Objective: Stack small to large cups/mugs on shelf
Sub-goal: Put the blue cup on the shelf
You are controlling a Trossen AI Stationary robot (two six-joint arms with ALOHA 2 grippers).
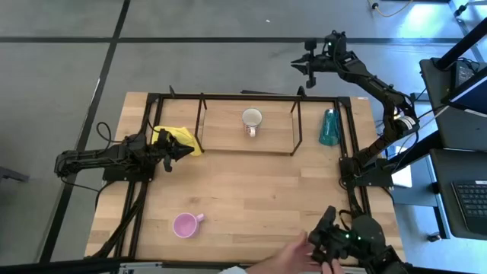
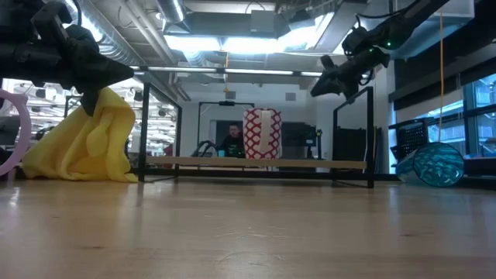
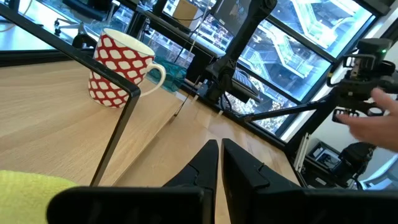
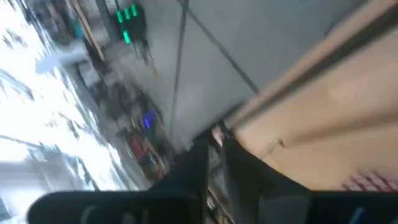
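Standing mid-shelf [image 1: 228, 137], white mug [image 1: 252, 119], teal tumbler [image 1: 329, 127] on the table right of the shelf

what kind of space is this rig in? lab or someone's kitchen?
Most likely a robotics lab or workshop, not a kitchen. The low view shows exposed ceiling ducts and strip lighting; the high view shows bare grey floor, a side desk with a keyboard and cabling.

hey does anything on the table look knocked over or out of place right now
Yes. The teal tumbler lies on its side on the table, right of the shelf; the low view shows it tipped over. The red-patterned mug stands upright on the shelf, and the pink mug sits upright near the table's front.
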